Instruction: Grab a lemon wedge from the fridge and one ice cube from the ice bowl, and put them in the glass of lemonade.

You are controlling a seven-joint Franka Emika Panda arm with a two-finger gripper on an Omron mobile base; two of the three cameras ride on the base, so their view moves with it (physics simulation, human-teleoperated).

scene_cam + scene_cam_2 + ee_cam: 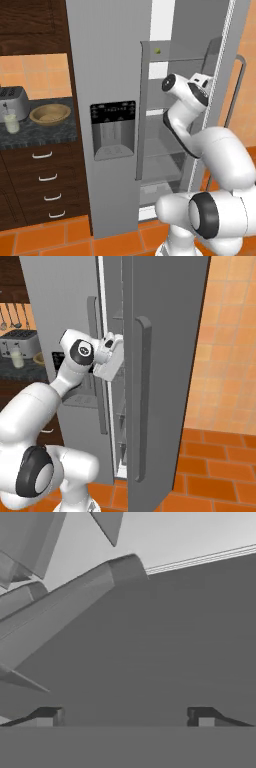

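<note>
The fridge [110,75] stands with its right door [165,381] swung open. On a high inner shelf lies the lemon wedge [157,50], a tiny yellow-green piece. My arm reaches into the open compartment, its hand [201,81] to the right of the wedge and lower than it. My gripper [125,718] is open, with its dark fingertips [50,716] wide apart and nothing between them, facing grey inner walls and shelf edges. On the dark counter to the left stand the glass of lemonade [11,121] and the tan ice bowl [50,114].
A silver toaster [12,100] sits behind the glass. Dark wooden drawers [45,180] run below the counter. The open door's long handle [145,401] hangs close to my arm [75,363] in the right base view. The floor is orange tile [220,466].
</note>
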